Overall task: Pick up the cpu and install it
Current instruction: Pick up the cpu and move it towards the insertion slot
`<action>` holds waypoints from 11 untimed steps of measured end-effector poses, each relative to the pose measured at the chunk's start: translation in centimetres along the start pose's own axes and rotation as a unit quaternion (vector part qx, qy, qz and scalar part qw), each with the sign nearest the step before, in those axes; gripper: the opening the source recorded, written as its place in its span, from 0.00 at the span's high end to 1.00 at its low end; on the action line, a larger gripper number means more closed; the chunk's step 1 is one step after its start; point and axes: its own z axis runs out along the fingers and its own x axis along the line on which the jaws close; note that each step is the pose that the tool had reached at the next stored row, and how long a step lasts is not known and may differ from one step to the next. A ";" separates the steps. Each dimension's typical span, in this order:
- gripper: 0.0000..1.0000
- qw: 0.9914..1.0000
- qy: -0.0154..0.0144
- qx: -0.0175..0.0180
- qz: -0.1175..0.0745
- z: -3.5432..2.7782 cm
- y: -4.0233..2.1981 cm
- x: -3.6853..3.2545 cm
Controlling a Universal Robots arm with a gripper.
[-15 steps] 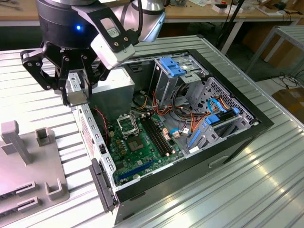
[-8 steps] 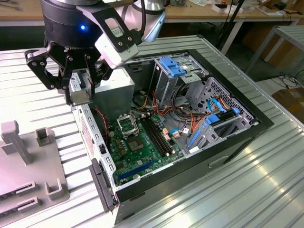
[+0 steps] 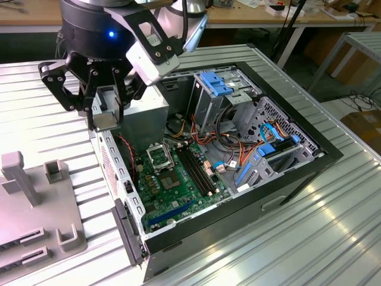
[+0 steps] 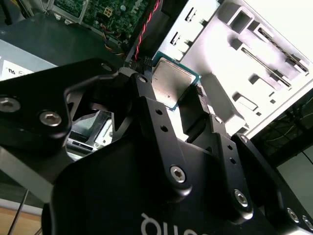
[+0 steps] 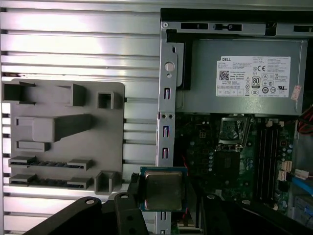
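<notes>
Carrying is in hand, by my reading: the gripper [image 5: 164, 198] is pinching the cpu [image 5: 164, 188], a flat square chip with a dull silver lid and a green rim, and its black jaws are closing only to the chip's width. It is hanging above the case's slotted steel wall [image 5: 166, 122]. Beyond, well apart, the square socket [image 5: 229, 131] is sitting on the green motherboard [image 5: 239, 183]. Seating will be asking for flat, square alignment.

A robotics lab or electronics workshop: a ribbed aluminium table [image 3: 297, 238] carries an opened desktop computer case [image 3: 280, 193] and a grey fixture plate [image 3: 24, 217], with cluttered wooden workbenches [image 3: 30, 15] behind.
</notes>
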 end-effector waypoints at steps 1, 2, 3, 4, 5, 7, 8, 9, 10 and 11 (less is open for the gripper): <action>0.53 1.000 0.000 0.000 0.000 -0.01 0.00 -0.10; 0.53 1.000 0.000 0.000 0.000 -0.01 -0.01 -0.21; 0.53 1.000 0.000 0.000 0.000 -0.01 -0.01 -0.31; 0.53 1.000 0.000 0.000 0.000 -0.02 -0.02 -0.43; 0.53 1.000 0.000 0.000 0.000 -0.02 -0.02 -0.54; 0.53 1.000 0.000 0.000 0.000 -0.03 -0.03 -0.72; 0.53 1.000 0.000 0.000 0.000 -0.03 -0.03 -0.78; 0.53 1.000 0.000 0.000 0.000 -0.04 -0.03 -0.87; 0.53 1.000 0.000 0.000 0.000 -0.04 -0.04 -0.95; 0.53 1.000 0.000 0.000 0.000 -0.04 -0.04 -1.02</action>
